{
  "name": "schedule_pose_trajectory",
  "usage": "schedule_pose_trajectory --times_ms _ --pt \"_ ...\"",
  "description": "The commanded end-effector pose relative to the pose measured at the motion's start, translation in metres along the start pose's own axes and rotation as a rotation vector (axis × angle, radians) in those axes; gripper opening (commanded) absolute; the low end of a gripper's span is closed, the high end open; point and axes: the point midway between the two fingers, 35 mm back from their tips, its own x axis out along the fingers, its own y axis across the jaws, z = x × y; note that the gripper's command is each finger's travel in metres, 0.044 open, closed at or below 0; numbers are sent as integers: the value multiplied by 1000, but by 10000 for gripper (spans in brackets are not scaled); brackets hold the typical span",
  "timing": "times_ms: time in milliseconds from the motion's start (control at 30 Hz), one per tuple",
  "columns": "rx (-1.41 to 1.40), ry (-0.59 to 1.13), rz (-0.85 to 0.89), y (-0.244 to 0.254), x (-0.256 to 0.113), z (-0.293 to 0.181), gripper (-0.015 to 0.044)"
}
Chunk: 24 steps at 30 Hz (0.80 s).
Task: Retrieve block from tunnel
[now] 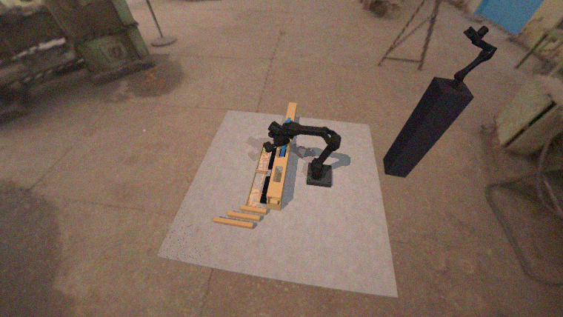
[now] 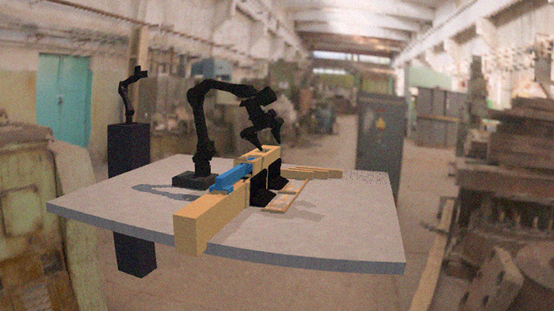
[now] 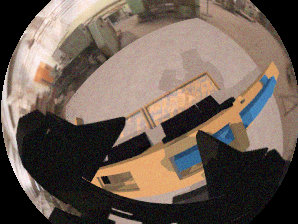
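So it's some grubby old factory hall: brownish concrete floor (image 1: 118,157) (image 2: 332,158), teal double door (image 2: 63,98) around 10 o'clock in the exterior view, grey metal cabinet (image 2: 380,133) between 2 and 3, pale beams (image 2: 362,8) up at 12, everything softly lit.

Old factory hall: rusty machinery (image 2: 523,151), roof beams (image 2: 362,5).

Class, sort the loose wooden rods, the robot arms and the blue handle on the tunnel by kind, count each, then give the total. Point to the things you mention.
Loose wooden rods (image 1: 233,222) (image 2: 313,173): 3
Robot arms (image 1: 309,129) (image 2: 200,124): 2
Blue handle (image 1: 282,150) (image 2: 232,175) (image 3: 257,104): 1
Total: 6
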Motion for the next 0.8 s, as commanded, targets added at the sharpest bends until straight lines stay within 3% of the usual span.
schedule_pose_trajectory --times_ms 0,133,333,767 --pt "220 -53 -93 -49 8 37 440" --pt "448 -102 -188 -104 16 64 440" --pt "774 44 -314 -166 24 56 440" --pt "811 60 -328 -174 31 52 440"
